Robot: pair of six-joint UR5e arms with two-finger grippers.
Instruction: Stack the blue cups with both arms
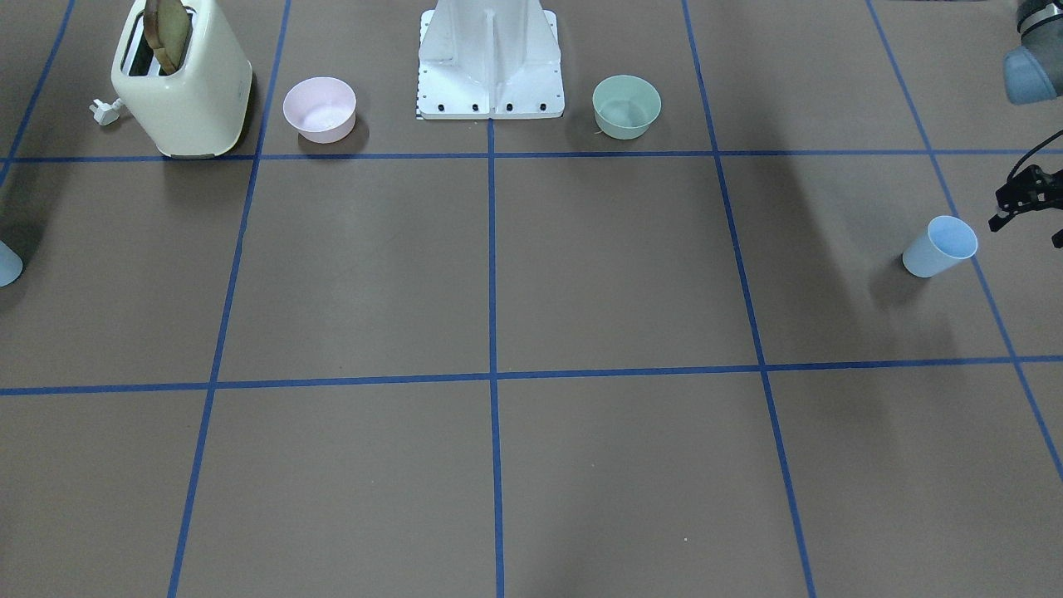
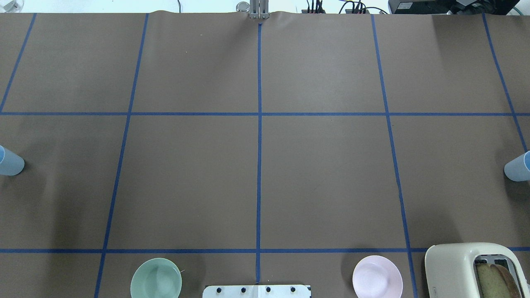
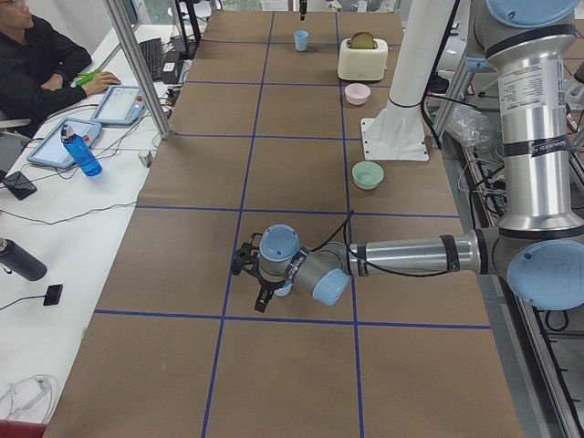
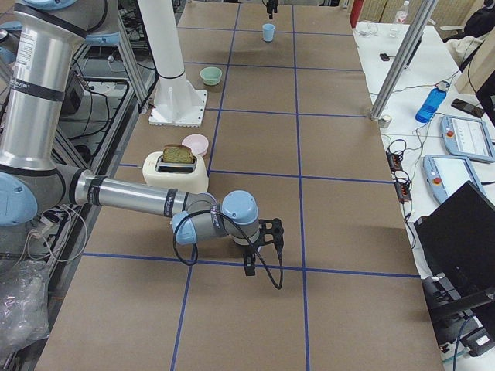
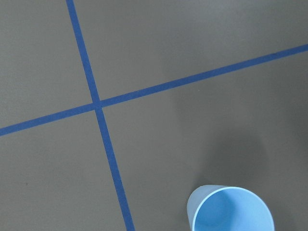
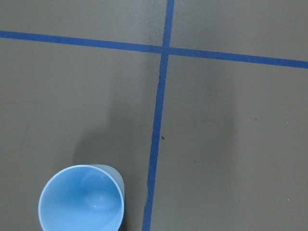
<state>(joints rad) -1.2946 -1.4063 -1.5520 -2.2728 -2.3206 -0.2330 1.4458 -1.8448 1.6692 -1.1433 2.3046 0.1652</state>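
Blue cups (image 2: 10,162) at the overhead frame's side edges seem to await grasping; left end effector (image 1: 1020,208) and right end effector (image 4: 261,246) hover close, both spread fully open, and likely must lower around them next.

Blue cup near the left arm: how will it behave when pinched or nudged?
The blue cup looks like thin plastic: probably light, and its wall may flex under a hard squeeze. Upright on its narrower base, it could tip from a sideways nudge. Being tapered, once down it would likely roll in an arc.
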